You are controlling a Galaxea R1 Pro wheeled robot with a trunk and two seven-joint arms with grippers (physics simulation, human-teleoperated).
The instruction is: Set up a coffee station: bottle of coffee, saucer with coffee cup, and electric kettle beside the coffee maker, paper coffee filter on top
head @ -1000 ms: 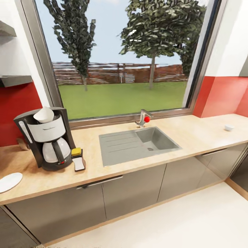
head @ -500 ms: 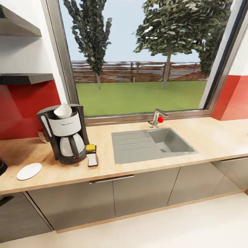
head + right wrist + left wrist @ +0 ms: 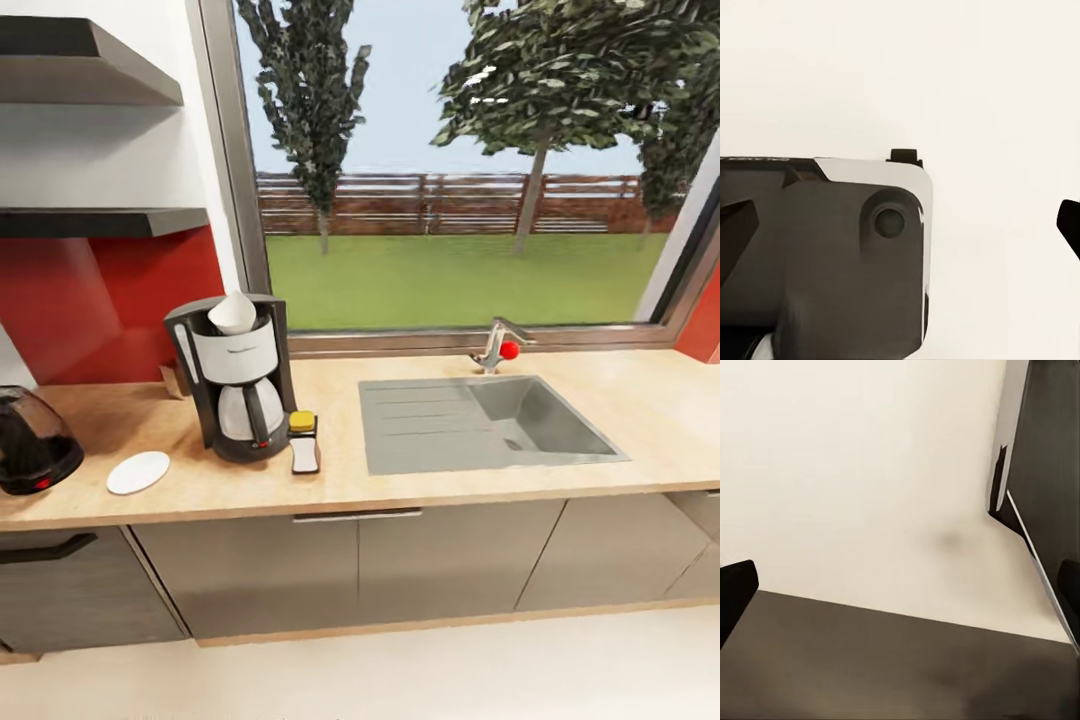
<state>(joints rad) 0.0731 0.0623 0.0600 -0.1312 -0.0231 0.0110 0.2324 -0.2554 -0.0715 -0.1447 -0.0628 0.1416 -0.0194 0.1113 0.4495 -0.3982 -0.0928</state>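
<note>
On the wooden countertop (image 3: 640, 400) stands the black and white coffee maker (image 3: 240, 385) with a white paper filter (image 3: 233, 312) in its top. Against its right side is a small yellow-capped bottle of coffee (image 3: 304, 444). A white saucer (image 3: 138, 472) lies on the counter to its left. Further left, at the picture's edge, sits the dark electric kettle (image 3: 30, 442). The coffee cup is out of view. My left gripper (image 3: 900, 589) is open over pale floor, with nothing between its dark fingertips (image 3: 735, 592). My right gripper (image 3: 900, 225) is open above my dark base.
A grey sink (image 3: 485, 422) with a red-knobbed faucet (image 3: 497, 350) is set in the counter under the big window. Two dark wall shelves (image 3: 95, 220) hang at the upper left. Grey cabinet doors (image 3: 250, 570) run below the counter. A brown object (image 3: 170, 379) sits behind the coffee maker.
The head camera has swung left, so the whole scene slid right. The kettle and shelves came into view at the left; the small white cup at the far right dropped out.
</note>
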